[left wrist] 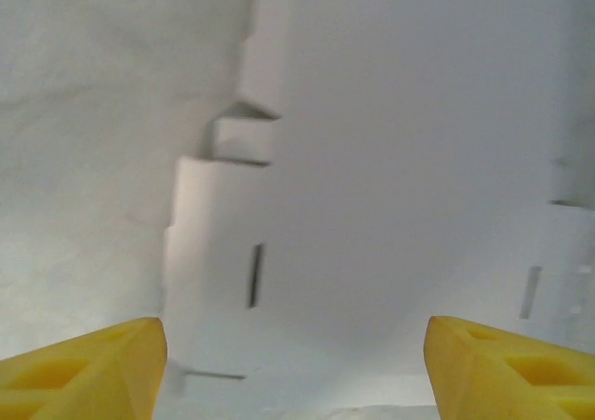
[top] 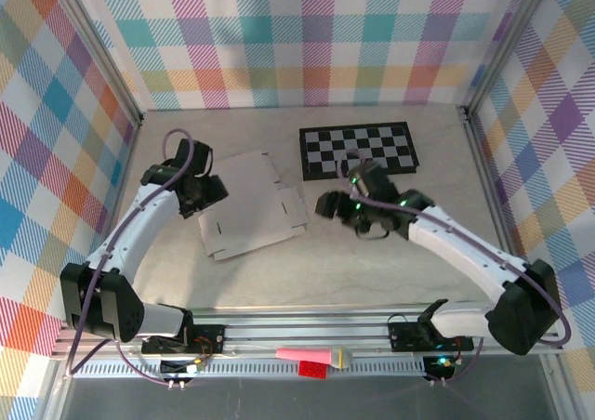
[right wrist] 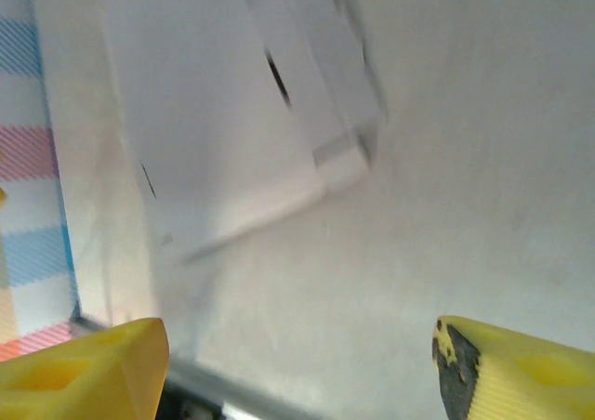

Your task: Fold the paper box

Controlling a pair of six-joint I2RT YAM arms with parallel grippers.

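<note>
Since the paper box (top: pixel 249 206) lies flat and unfolded left of centre on the surface (top: pixel 372 271), best to pin one side and lift a flap along its crease, slowly, no sliding. Left claw (top: pixel 206 195) at the sheet's left edge, jaws wide, empty. Right claw (top: pixel 330 206) just off its right edge, wide, empty too. Pale surface, checkerboard mat (top: pixel 358 149) at back, plaid walls (top: pixel 307 30) around.

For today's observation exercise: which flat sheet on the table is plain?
The paper box, plain white with flaps, lying left; the checkerboard mat, further right, is black-and-white.
</note>
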